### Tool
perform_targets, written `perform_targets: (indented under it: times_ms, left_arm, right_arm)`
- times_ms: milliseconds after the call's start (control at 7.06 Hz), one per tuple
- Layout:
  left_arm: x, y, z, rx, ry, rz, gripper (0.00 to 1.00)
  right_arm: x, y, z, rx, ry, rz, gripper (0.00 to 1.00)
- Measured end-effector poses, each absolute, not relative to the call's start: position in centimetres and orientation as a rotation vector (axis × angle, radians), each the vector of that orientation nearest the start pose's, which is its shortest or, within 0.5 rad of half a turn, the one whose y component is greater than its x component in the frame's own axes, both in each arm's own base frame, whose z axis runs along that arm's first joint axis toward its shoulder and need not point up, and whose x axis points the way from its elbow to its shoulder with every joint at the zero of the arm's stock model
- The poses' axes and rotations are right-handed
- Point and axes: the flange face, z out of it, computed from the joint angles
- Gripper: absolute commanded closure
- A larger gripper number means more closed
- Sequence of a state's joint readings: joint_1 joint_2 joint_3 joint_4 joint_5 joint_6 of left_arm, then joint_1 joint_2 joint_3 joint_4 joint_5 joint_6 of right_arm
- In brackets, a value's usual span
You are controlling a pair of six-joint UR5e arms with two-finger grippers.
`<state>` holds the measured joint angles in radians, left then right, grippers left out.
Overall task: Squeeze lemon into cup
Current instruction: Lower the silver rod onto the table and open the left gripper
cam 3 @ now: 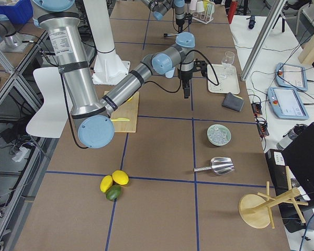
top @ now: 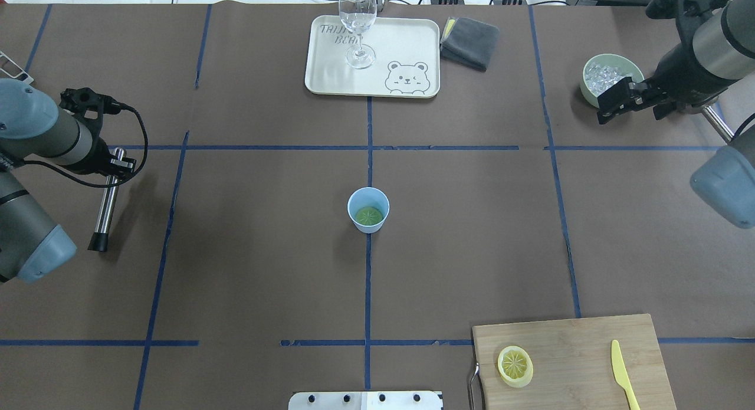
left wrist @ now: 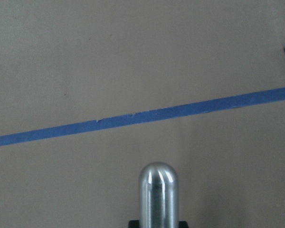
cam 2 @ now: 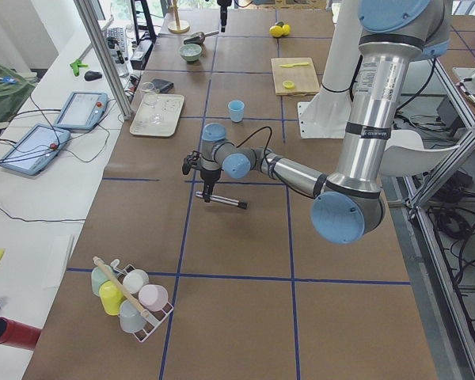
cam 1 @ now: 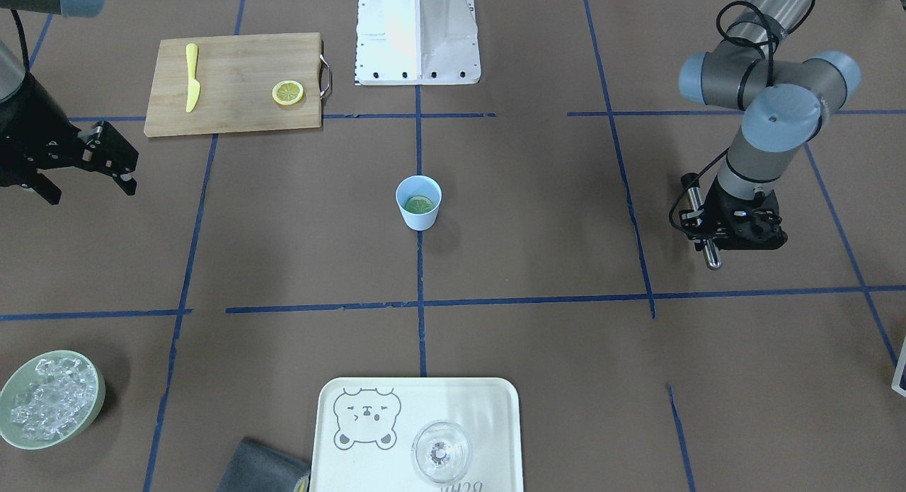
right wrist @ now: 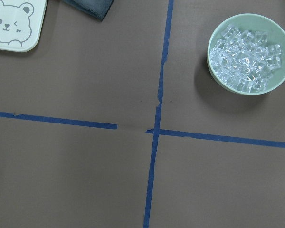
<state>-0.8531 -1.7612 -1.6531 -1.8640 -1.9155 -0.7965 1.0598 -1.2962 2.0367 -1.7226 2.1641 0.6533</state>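
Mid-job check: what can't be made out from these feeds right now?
Juice in the cup: the lime slice covers its bottom, overhead and front views.
Fingers of the left gripper on the metal rod: hidden under the wrist overhead; wrist view shows only the rod's end.
Right gripper: outside its own wrist view.

Overhead and front-facing cameras look steeply down from opposite sides and share the cup (top: pixel 368 209) at centre, the tray (top: pixel 413 38) at 12 and 6 o'clock. Side cameras stand far, wrist cameras close above the table (left wrist: pixel 85 57).
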Motion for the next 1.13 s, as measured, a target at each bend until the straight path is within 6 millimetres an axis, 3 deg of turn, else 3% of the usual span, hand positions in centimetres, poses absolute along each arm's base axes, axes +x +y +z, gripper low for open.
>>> perform_targets:
  times_ms: [708,1133]
  left_arm:
    - [32.5,-51.5,48.7,0.111,0.638,-0.145,1.00]
    - [35.7,-50.3,47.7,0.097,0.652,-0.113,0.96]
  right_arm:
    - [-19.2,-50.1,31.7,0.165,-0.797,-0.035,0.00]
    - [-19.0,-49.8,31.7,0.167,-0.799,-0.035,0.00]
